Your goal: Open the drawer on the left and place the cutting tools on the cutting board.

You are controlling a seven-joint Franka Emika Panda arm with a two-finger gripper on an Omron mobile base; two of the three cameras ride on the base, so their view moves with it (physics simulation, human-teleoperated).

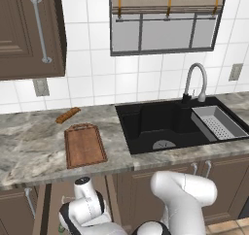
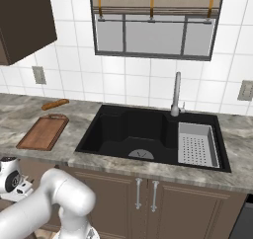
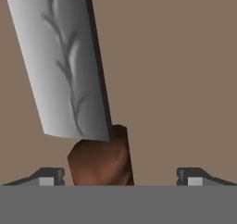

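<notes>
Knife (image 3: 69,65), grey blade, brown handle: flat on what looks like the drawer (image 3: 185,79) floor, handle between spread jaws, likely lined up for pinching. Cutting board (image 1: 85,145): on desk (image 1: 29,146) above the jaws, awaiting tools.

White arm (image 1: 185,195) folded low, end effector (image 3: 120,177) spread wide (fingertips (image 3: 50,176) well apart), nothing gripped
</notes>
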